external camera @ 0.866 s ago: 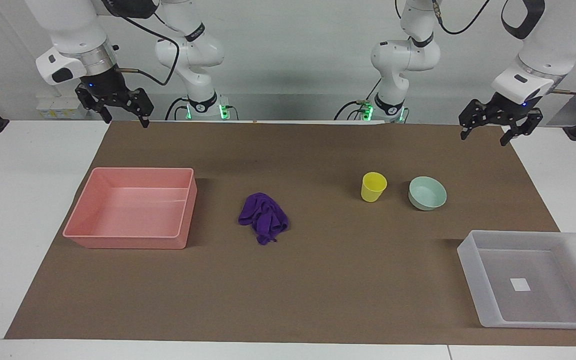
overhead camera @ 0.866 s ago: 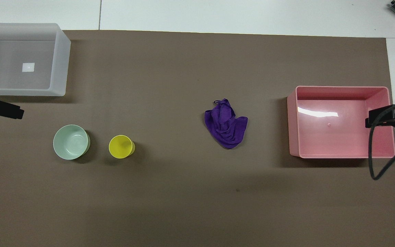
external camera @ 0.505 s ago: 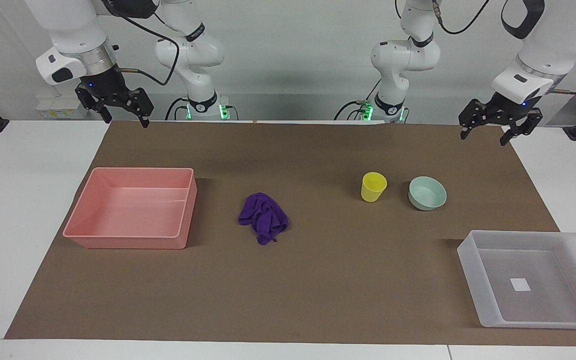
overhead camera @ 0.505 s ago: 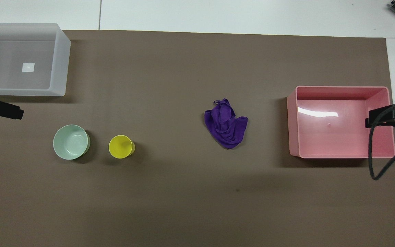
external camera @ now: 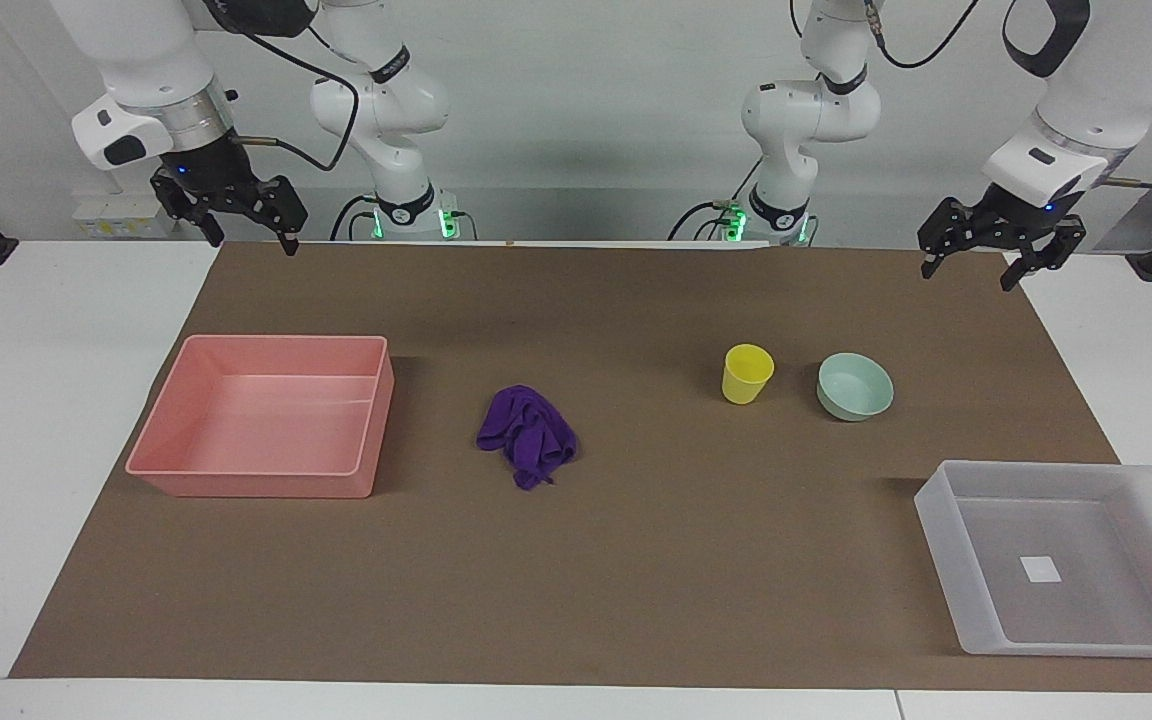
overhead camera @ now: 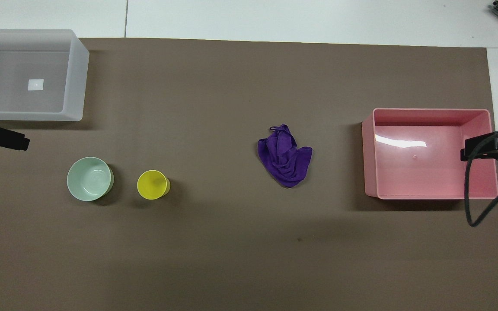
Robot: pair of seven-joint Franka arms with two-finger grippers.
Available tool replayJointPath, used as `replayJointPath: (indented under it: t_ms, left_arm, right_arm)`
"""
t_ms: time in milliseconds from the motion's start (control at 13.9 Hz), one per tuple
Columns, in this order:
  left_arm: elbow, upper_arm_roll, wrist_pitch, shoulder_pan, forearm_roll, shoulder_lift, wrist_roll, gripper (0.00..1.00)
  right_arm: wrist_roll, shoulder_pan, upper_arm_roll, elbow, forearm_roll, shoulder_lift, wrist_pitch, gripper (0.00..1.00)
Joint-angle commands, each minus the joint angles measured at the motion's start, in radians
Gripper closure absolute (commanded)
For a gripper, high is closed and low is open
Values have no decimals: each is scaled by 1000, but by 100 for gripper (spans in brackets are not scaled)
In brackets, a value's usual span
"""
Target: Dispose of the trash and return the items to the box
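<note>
The purple cloth [external camera: 526, 435] [overhead camera: 285, 156] lies bunched near the middle of the brown mat. The yellow cup [external camera: 746, 373] [overhead camera: 153, 185] stands upright beside the mint-green bowl [external camera: 854, 386] [overhead camera: 90, 179], toward the left arm's end. The translucent box [external camera: 939, 512] [overhead camera: 75, 77] is empty and lies farther from the robots than the bowl. My left gripper [external camera: 968, 276] [overhead camera: 2, 138] is open and empty, raised over the mat's corner at the left arm's end. My right gripper [external camera: 254, 243] [overhead camera: 484, 149] is open and empty, raised at the right arm's end.
An empty pink bin [external camera: 256, 485] [overhead camera: 430, 111] stands on the mat toward the right arm's end, beside the cloth. The brown mat [external camera: 636, 580] covers most of the white table. A black cable [overhead camera: 469, 203] hangs by the right gripper.
</note>
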Motion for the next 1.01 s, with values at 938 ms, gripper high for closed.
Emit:
replayJointPath:
  t_ms: [938]
  left_arm:
    - [-339, 8, 313, -4, 12, -90, -5, 0]
  right_arm:
    - [58, 89, 25, -161, 5, -17, 218, 0]
